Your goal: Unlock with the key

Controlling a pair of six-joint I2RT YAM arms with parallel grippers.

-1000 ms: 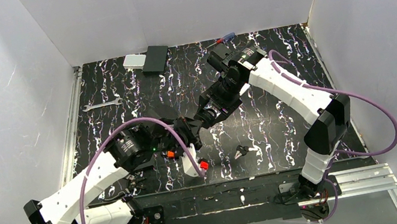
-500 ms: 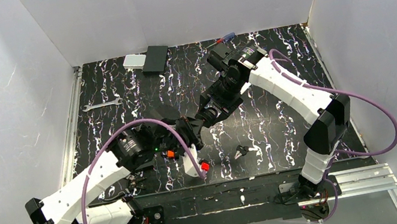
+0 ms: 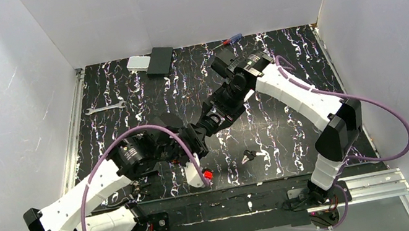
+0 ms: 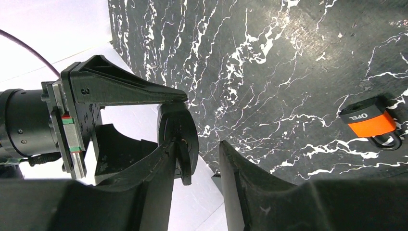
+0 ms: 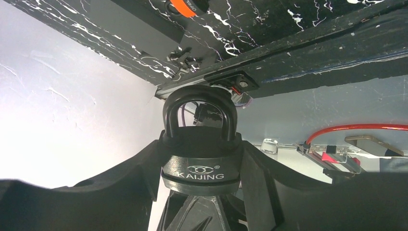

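Observation:
My right gripper (image 5: 201,144) is shut on the black padlock (image 5: 199,163), marked KAIJING, and holds it above the middle of the mat with its shackle pointing away from the wrist. In the left wrist view the padlock (image 4: 178,125) sits between the right fingers, and the key's dark head (image 4: 186,166) sticks out of its underside. My left gripper (image 4: 197,144) is open around that head. Its left finger lies against the head and its right finger stands apart. From above, the left gripper (image 3: 197,140) and right gripper (image 3: 206,124) meet tip to tip.
A small orange-bodied padlock (image 4: 373,122) lies on the mat beside the left arm. Another small key (image 3: 248,156) lies near the front edge. A silver wrench (image 3: 105,107) is at the left. A black box (image 3: 161,60), a white box (image 3: 138,63) and a screwdriver (image 3: 228,40) lie at the back.
My left gripper's jaws have parted and no longer pinch the key's head. Both arms have drifted slightly to the left. The right grip on the padlock is unchanged.

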